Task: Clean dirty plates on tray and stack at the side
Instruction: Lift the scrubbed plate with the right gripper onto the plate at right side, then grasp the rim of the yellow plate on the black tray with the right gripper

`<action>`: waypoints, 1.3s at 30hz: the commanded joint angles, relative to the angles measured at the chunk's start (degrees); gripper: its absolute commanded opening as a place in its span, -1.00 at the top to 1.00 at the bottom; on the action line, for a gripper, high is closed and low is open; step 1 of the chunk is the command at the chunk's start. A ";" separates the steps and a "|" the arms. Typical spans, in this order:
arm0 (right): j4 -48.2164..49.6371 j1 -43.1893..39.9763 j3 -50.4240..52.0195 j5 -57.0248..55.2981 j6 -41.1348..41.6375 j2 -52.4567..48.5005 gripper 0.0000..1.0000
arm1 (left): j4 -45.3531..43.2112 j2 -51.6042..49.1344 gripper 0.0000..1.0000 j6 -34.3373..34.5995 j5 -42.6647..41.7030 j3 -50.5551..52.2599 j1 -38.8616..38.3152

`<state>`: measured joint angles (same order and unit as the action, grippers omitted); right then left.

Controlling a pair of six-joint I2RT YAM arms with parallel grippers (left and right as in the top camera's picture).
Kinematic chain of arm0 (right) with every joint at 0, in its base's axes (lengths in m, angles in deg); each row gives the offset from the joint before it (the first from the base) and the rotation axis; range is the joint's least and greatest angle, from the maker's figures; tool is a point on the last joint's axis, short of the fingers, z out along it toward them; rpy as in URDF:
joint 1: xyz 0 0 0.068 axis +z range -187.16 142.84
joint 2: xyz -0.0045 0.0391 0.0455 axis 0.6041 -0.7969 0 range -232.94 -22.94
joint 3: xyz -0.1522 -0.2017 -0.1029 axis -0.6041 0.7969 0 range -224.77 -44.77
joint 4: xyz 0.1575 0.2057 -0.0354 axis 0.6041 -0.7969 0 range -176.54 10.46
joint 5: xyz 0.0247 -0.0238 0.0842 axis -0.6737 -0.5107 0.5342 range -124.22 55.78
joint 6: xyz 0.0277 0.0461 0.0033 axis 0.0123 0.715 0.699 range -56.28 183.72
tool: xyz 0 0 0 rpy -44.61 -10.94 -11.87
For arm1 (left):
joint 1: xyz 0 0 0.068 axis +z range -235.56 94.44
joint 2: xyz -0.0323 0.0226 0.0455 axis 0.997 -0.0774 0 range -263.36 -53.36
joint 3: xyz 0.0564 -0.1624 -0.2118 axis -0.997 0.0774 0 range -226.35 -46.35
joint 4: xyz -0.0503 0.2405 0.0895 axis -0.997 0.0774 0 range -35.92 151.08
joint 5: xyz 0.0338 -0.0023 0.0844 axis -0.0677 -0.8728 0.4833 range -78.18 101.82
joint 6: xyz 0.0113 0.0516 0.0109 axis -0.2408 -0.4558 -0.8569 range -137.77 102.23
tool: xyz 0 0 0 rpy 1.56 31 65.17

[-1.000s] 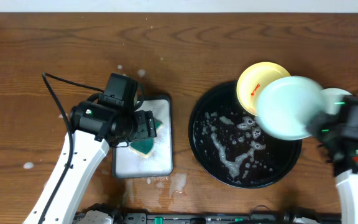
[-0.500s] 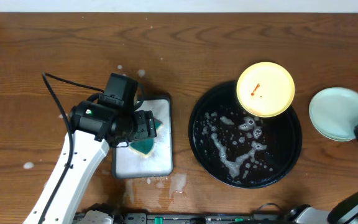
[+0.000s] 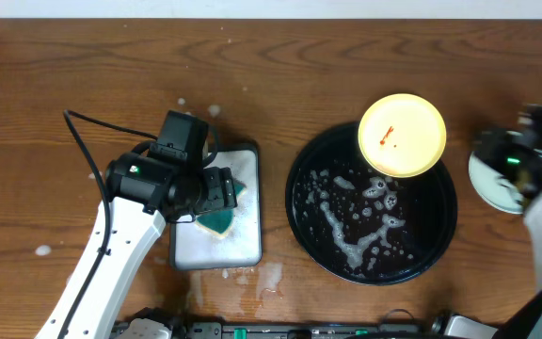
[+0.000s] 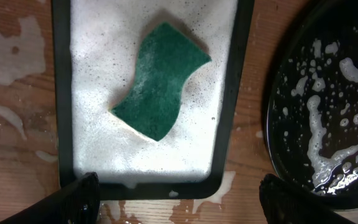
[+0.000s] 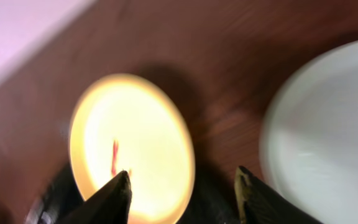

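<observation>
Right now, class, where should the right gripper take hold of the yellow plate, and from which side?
Probably its right-hand rim, coming from the right. The yellow plate rests across the tray's far rim and partly overhangs it, so that edge likely has room beneath for a finger. The open right gripper is on that side.

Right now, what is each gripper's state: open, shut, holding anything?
Left gripper: open, empty, above the sponge.
Right gripper: open, empty.
</observation>
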<state>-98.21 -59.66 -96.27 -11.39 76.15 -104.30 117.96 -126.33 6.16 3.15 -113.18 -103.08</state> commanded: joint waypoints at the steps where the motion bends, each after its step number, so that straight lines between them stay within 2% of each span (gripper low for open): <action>1: 0.15 9.09 -0.28 -20.85 -7.19 -4.24 0.04 | 0.13 0.00 -0.64 -0.33 0.28 -0.09 0.15; 3: 2.36 11.87 -0.28 -25.44 -7.50 -7.30 0.05 | 0.13 0.00 -0.64 -0.33 0.28 -0.09 0.15; 8: 10.84 13.57 -0.28 -27.06 -8.41 -15.89 0.12 | 0.13 0.00 -0.64 -0.33 0.28 -0.09 0.15; 10: 12.09 13.60 -0.28 -25.20 -8.44 -17.20 0.28 | 0.13 0.00 -0.65 -0.33 0.28 -0.09 0.15; 11: 12.04 13.60 -0.28 -24.65 -8.31 -17.25 0.47 | 0.13 0.00 -0.65 -0.33 0.28 -0.09 0.15; 13: 11.04 13.60 -0.28 -22.25 -8.20 -16.81 0.67 | 0.13 0.00 -0.64 -0.33 0.28 -0.09 0.15; 14: 10.16 13.60 -0.28 -22.29 -8.20 -16.68 0.92 | 0.13 0.00 -0.65 -0.33 0.28 -0.09 0.15; 15: 8.94 13.60 -0.28 -22.32 -7.89 -16.44 0.98 | 0.13 0.00 -0.64 -0.33 0.28 -0.09 0.15; 20: 1.14 13.62 -0.31 -19.52 -6.67 -12.37 0.98 | 0.13 0.00 -0.65 -0.33 0.28 -0.09 0.15; 25: -10.43 14.29 -0.31 -8.81 -6.01 -2.08 0.98 | 0.13 0.00 -0.65 -0.33 0.28 -0.09 0.15; 28: -17.53 15.85 -0.28 -10.67 -6.03 1.40 0.98 | 0.13 0.00 -0.65 -0.33 0.28 -0.09 0.15; 31: -19.58 16.59 -0.02 -13.86 -5.60 1.20 0.98 | 0.13 0.00 -0.65 -0.33 0.28 -0.09 0.15; 34: -21.40 16.79 1.46 -6.21 -5.92 -0.44 0.98 | -0.09 0.00 -0.65 0.20 0.24 -0.09 0.15; 39: -23.47 18.16 5.88 -6.40 -6.10 -3.04 0.98 | -1.09 0.00 -0.65 1.62 0.28 -0.09 0.15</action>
<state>-121.89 -42.77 -93.32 -20.39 69.61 -105.81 116.87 -126.33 6.77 3.15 -113.18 -103.08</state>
